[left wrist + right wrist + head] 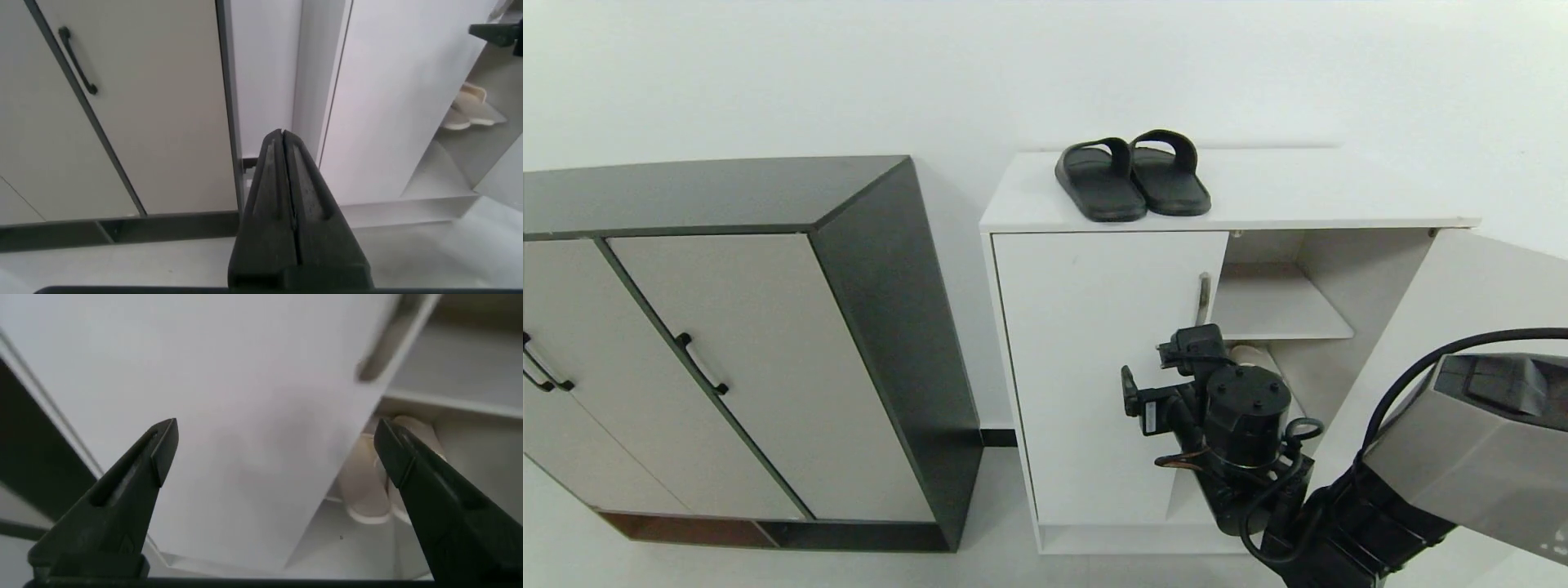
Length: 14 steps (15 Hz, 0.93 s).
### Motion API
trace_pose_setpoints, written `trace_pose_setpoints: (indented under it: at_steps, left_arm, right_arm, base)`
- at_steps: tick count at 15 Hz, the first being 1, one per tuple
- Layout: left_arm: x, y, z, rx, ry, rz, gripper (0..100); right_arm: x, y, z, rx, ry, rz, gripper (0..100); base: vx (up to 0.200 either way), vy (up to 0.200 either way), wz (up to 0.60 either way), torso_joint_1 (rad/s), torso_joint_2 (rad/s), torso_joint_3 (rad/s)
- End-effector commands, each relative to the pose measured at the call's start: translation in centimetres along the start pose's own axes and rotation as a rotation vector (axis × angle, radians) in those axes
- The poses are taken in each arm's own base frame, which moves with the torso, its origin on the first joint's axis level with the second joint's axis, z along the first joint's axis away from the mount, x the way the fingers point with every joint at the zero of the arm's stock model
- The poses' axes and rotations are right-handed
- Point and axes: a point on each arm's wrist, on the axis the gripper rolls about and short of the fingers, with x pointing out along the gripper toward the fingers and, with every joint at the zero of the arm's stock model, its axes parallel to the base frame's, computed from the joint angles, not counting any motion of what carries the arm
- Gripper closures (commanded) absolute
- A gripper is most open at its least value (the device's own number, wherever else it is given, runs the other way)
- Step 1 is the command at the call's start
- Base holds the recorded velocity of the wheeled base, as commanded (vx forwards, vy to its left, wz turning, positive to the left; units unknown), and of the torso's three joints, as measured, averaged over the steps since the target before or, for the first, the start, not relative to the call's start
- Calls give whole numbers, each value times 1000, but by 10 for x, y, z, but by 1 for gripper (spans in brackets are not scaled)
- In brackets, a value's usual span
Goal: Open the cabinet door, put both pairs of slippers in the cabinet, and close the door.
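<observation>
A pair of black slippers (1131, 175) lies on top of the white cabinet (1258, 208). The cabinet's right door (1462, 302) is swung open and its left door (1103, 367) is closed. A pair of beige slippers (384, 482) (470, 106) rests on a lower shelf inside the cabinet. My right arm (1245, 416) is in front of the opening. My right gripper (274, 437) is open and empty, facing the edge of the closed door. My left gripper (282, 135) is shut on nothing, low down, facing the gap between the two cabinets.
A dark cabinet (727, 327) with grey doors and black handles stands to the left of the white one. The closed white door carries a metal handle (1203, 298). An upper shelf (1282, 314) inside is bare. Behind is a white wall; the floor is pale.
</observation>
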Motion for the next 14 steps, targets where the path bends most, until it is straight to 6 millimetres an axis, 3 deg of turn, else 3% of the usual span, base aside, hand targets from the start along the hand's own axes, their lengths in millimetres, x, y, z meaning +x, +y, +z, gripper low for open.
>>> trace_pose_setpoints:
  at_steps: [1,14]
  left_arm:
    - [0,0,0,0,1,0,100]
    - [0,0,0,0,-1,0,100]
  right_arm:
    - [0,0,-1,-4,3,1,0]
    - [-1,-1,0,-10,1,-1,0]
  base:
    - [0,0,0,163,-476,-310]
    - [0,0,0,212,-521,-314]
